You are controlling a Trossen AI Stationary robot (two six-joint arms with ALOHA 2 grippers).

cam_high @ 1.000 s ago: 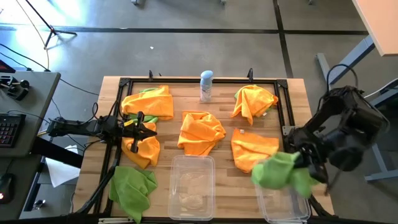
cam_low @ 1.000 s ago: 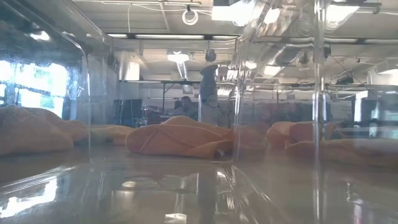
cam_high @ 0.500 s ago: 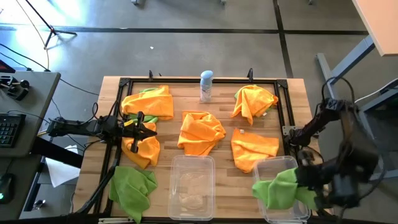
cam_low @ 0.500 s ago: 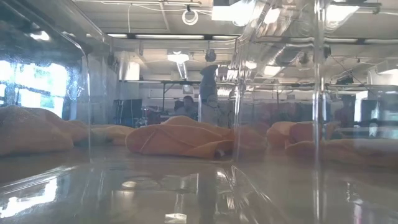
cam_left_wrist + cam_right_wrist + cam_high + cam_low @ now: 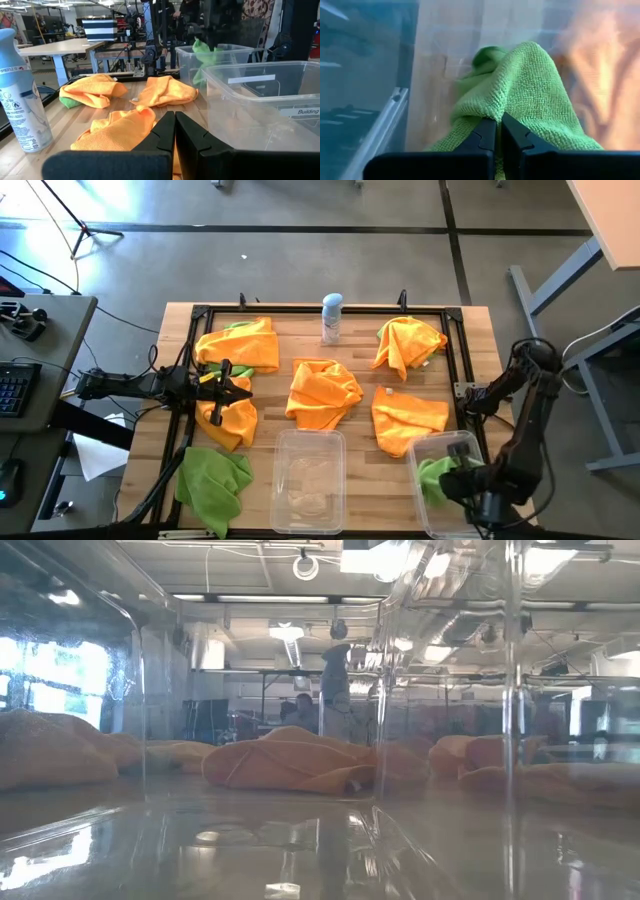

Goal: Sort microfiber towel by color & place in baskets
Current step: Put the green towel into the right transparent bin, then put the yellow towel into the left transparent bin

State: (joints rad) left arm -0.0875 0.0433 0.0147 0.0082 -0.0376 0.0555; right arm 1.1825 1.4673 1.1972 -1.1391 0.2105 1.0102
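- Inside the right-hand clear basket (image 5: 452, 500) a green towel (image 5: 434, 477) hangs, pinched between the closed fingers of the right hand (image 5: 478, 485).
- One more green towel (image 5: 213, 482) lies at the desk's (image 5: 480, 350) near left.
- Five orange towels are spread across the middle.
- Two baskets stand; the middle basket (image 5: 308, 480) holds no towel.
- Left hand (image 5: 240, 387), fingers together, rests over an orange towel (image 5: 228, 418).
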